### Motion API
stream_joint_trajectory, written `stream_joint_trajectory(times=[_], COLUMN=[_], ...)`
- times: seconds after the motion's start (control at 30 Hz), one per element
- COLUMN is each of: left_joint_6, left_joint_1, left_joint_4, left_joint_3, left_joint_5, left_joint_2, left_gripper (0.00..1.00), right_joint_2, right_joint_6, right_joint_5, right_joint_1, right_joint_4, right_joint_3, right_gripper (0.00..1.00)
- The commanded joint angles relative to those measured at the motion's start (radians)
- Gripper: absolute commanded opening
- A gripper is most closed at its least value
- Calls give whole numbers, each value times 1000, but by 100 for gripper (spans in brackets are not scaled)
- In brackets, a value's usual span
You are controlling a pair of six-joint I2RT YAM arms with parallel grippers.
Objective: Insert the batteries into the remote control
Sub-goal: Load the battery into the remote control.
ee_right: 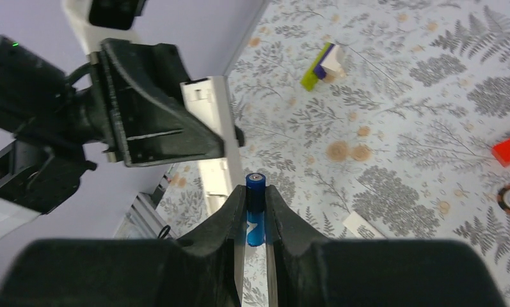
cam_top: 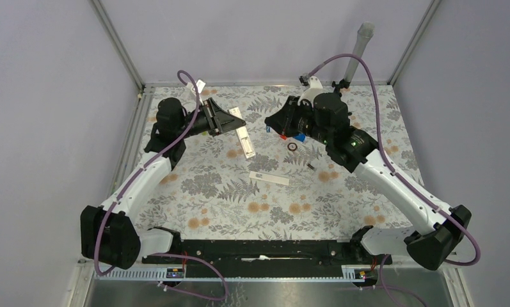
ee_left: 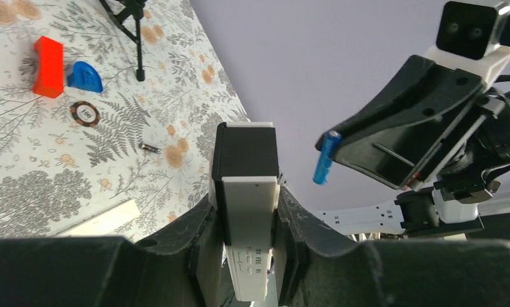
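The remote control (ee_left: 247,192), a white bar with a dark end, is clamped between the fingers of my left gripper (ee_left: 246,208) and held above the table. In the top view it slants down from that gripper (cam_top: 228,121) as a white bar (cam_top: 243,135). My right gripper (ee_right: 255,192) is shut on one blue battery (ee_right: 255,208), which stands upright between the fingers with its metal tip showing. The left wrist view shows this battery (ee_left: 326,157) sticking out of the right gripper, a short gap to the right of the remote's dark end. In the top view the right gripper (cam_top: 272,125) faces the left one.
A red block (ee_left: 48,66), a blue half-round piece (ee_left: 86,77) and a dark ring (ee_left: 85,113) lie on the fern-print cloth. A small dark cylinder (ee_left: 148,148) lies near them. A thin flat white strip (cam_top: 269,178) rests mid-table. A green-purple block (ee_right: 321,66) sits farther back.
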State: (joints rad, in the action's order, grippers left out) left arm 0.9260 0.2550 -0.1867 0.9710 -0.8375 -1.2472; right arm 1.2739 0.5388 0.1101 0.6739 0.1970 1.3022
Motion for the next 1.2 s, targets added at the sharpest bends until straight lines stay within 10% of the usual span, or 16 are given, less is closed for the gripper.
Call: stream_joint_trajectory(times=[0.0,1.17], left_joint_6=[39,290], left_joint_1=[29,39], left_joint_4=[-126,-338], left_joint_3=[8,9], left_joint_5=[-19,-52], left_joint_2=[2,-44], left_gripper=[15,15], right_joint_2=[-34,14], right_joint_6=[-32,-221], right_joint_5=[0,-200], right_joint_1=[63,259], right_joint_4=[-64,-186], right_joint_3=[49,8], right_gripper=[7,8])
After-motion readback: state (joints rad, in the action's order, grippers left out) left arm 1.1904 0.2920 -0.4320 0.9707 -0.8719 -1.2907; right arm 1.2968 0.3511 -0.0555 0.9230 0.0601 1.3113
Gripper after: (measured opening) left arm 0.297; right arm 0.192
